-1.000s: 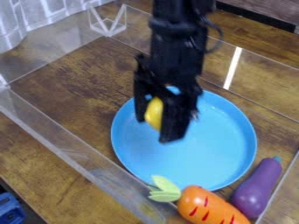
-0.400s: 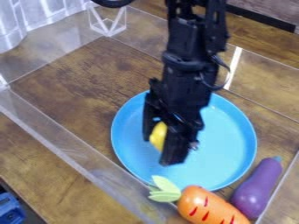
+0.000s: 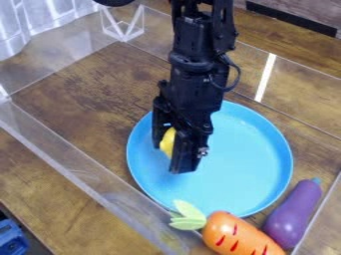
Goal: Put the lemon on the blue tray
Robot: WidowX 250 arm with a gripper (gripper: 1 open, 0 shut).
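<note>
Brown wood-look tabletop (image 3: 80,85), clear plastic strip (image 3: 87,149) along one side. Lemon (image 3: 167,141) seen as a yellow patch between the dark fingertips, above or at the blue tray (image 3: 220,184), toward its left-hand part in the view; contact with the tray can't be told. Jaws of the gripper (image 3: 170,142) closed on the lemon, much of it hidden by them. Arm reaches down from the top of the frame. Carrot (image 3: 233,234) placed beside the tray at the near edge, eggplant (image 3: 293,212) next to the carrot; neither needed. White wire-like piece (image 3: 124,22) at the back, blue object (image 3: 11,239) in the near corner.

Status, as judged: pick done, carry to tray about done. Left: lemon to be set down if not already resting, jaws to be opened, arm to be backed off. Release low advised, roll toward the rim possible.
</note>
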